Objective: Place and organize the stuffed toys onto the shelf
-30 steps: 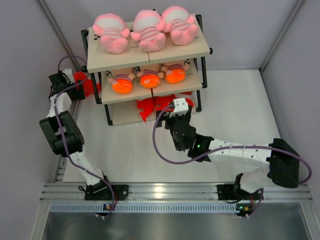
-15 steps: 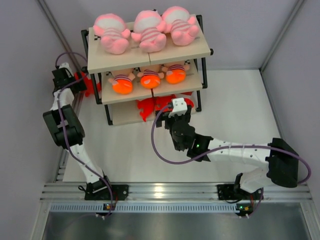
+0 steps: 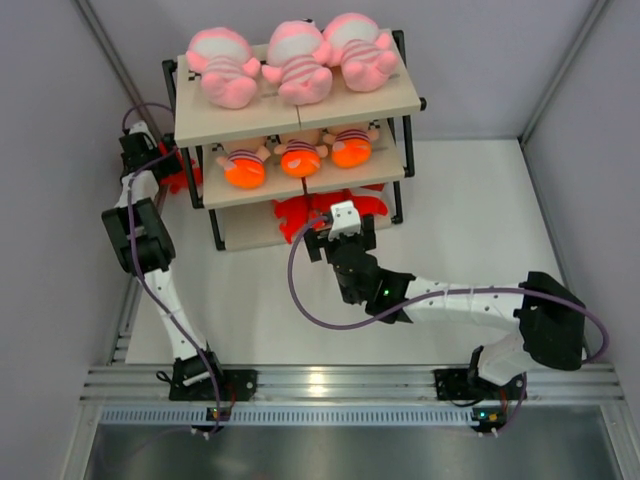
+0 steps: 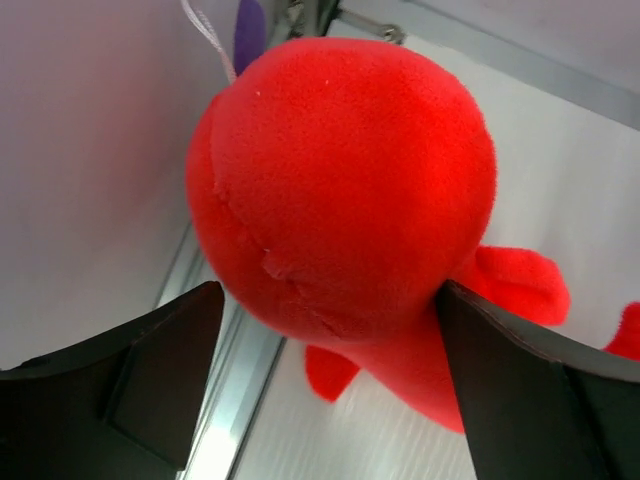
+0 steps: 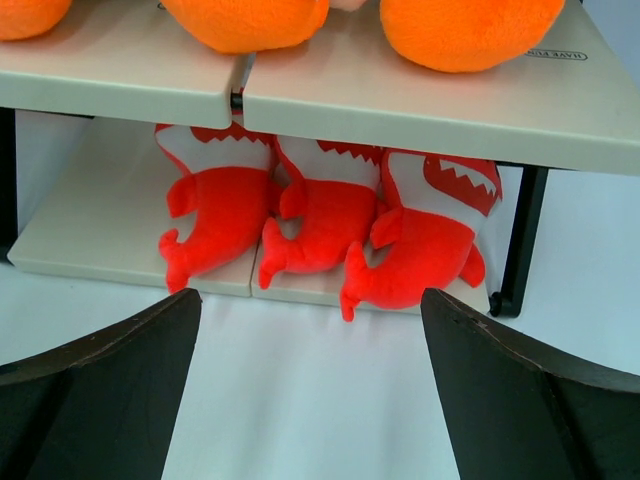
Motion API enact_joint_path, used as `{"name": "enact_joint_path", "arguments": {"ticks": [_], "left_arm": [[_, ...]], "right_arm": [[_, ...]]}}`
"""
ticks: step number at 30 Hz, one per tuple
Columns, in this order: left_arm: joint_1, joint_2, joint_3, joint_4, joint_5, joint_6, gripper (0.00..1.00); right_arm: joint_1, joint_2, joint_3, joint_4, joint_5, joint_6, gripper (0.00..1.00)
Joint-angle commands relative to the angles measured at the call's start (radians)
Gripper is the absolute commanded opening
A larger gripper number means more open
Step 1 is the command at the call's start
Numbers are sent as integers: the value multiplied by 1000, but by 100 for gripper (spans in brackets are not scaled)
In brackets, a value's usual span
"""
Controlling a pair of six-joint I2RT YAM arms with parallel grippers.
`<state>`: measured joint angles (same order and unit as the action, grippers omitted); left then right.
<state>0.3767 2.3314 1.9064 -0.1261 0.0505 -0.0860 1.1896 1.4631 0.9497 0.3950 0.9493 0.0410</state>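
Observation:
The shelf (image 3: 395, 100) stands at the back. Three pale-pink striped toys (image 3: 295, 65) lie on its top board, and three striped dolls with orange ends (image 3: 300, 158) on the middle board. Three red sharks (image 5: 330, 215) lie side by side on the bottom board (image 5: 90, 220). A fourth red shark (image 3: 178, 172) lies left of the shelf by the wall. My left gripper (image 3: 150, 158) is open with its jaws either side of this shark (image 4: 340, 180). My right gripper (image 3: 340, 222) is open and empty in front of the bottom board, with white table between its fingers (image 5: 110, 390).
Grey walls close in the table on the left, back and right. A metal rail (image 4: 225, 400) runs along the left wall under the fourth shark. The shelf's black leg (image 5: 520, 240) stands right of the sharks. The right arm's purple cable (image 3: 300, 290) loops over the table.
My left gripper has moved right and back along the wall, closing in on the shark beside the shelf. My right gripper has turned a little, almost in place, at the shelf front.

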Motion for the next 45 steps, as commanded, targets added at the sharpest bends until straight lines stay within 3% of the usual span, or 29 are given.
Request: {"name": "enact_joint_path", "arguments": {"ticks": [1,2,3,4,6,7,8,14,18,24,30,36,40,45], "left_arm": [[-16,51,65,26,2,-6,91],[-15,57,71,19,6,-3,86],[-16,60,71,16,15,2,74],[-16,59,63,14,26,6,55],[-16,54,51,11,58,25,37],[-18,46,40,6,67,32,4],[-16,42,33,2,71,38,0],[-9,-52,-81,-10,87,58,0],[7,-199,-270,-12,110,77,0],[16,-535,-638,-15,112,123,0],[111,-851,-910,-68,157,117,0],[139,-1231,-1044,-257,198,256,0],[137,-1398,-1054,-348,187,304,0],[137,-1595,-1063,-518,374,411,0]], "right_arm": [[16,14,34,5,20,-26,92],[15,11,34,7,22,-27,92],[13,14,32,5,25,-27,92],[13,11,31,4,25,-27,92],[13,5,27,2,26,-24,92],[13,-1,27,-2,26,-21,92],[13,-6,27,-7,26,-15,92],[16,-64,18,-63,11,45,92],[18,-118,12,-96,-73,68,92],[22,-92,138,-283,-455,79,91],[44,-66,161,-251,-723,126,92],[47,47,272,-245,-935,218,96],[42,135,343,-193,-1032,264,97],[30,206,400,-151,-1043,374,99]]}}
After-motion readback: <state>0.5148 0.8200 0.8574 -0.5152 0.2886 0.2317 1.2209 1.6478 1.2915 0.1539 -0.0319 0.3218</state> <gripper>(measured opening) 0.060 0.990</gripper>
